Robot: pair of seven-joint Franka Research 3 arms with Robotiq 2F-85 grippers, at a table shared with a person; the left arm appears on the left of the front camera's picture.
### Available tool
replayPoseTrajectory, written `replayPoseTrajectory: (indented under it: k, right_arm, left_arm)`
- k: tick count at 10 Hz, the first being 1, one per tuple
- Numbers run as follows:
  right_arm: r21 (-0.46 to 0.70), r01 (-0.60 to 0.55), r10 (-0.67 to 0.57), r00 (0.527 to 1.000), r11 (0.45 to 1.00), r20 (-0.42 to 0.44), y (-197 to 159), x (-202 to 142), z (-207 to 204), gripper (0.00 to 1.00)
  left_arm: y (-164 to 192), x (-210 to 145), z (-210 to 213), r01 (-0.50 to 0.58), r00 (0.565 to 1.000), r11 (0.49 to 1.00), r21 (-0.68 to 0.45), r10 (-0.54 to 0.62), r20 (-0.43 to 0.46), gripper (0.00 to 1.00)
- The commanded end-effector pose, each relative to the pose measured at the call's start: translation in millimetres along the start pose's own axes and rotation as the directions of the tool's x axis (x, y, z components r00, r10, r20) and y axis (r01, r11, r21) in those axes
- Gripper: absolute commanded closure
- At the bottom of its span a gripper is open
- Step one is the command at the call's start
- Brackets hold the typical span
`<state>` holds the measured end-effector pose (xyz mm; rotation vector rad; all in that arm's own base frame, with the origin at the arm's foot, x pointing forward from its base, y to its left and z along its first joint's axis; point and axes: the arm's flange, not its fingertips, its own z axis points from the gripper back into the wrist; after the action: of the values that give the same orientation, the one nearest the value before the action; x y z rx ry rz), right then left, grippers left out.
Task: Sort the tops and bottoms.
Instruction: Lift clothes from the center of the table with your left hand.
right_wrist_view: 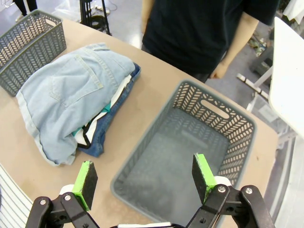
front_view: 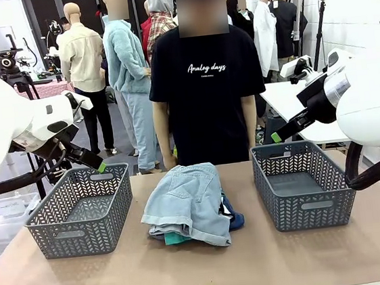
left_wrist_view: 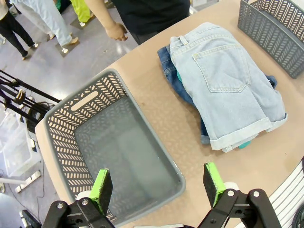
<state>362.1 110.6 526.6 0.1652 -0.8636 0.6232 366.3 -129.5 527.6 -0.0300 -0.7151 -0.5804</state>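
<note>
A folded pile of clothes lies mid-table. On top are faded light denim shorts (front_view: 186, 201) (left_wrist_view: 223, 80) (right_wrist_view: 71, 90). Under them the teal top shows only as an edge (front_view: 176, 238) (left_wrist_view: 243, 144) (right_wrist_view: 107, 109). White shorts with black trim (right_wrist_view: 95, 127) and darker blue denim (front_view: 233, 216) (left_wrist_view: 166, 66) (right_wrist_view: 102, 140) also peek out. My left gripper (front_view: 97, 163) (left_wrist_view: 157, 185) hangs open over the left basket (front_view: 83, 225) (left_wrist_view: 61, 123). Above the right basket (front_view: 312, 204) (right_wrist_view: 213, 107) my right gripper (front_view: 279, 134) (right_wrist_view: 145, 175) is open too. Neither holds anything.
A person in a black T-shirt (front_view: 204, 80) stands at the far edge behind the pile, hands (left_wrist_view: 116, 31) (right_wrist_view: 219, 71) down at the sides. Both grey baskets hold nothing. A white table (front_view: 294, 101) stands at the back right.
</note>
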Motion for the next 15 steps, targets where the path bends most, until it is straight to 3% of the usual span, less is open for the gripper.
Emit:
replayPoseTrajectory:
  k: [1,13,15]
  right_arm:
    - [0.002,-0.001,0.001,1.0,1.0,0.0,-1,0,0,0.0]
    - [0.002,-0.001,0.001,1.0,1.0,0.0,-1,0,0,0.0]
    - [0.002,-0.001,0.001,1.0,1.0,0.0,-1,0,0,0.0]
  left_arm:
    - [2,0,0,0.006,1.0,1.0,0.005,-0.006,0.0,0.0]
    - [0,0,0,0.0,1.0,1.0,0.0,0.0,0.0,0.0]
    - [-6,23,-28,0.004,0.998,0.999,-0.052,-0.007,-0.068,0.0]
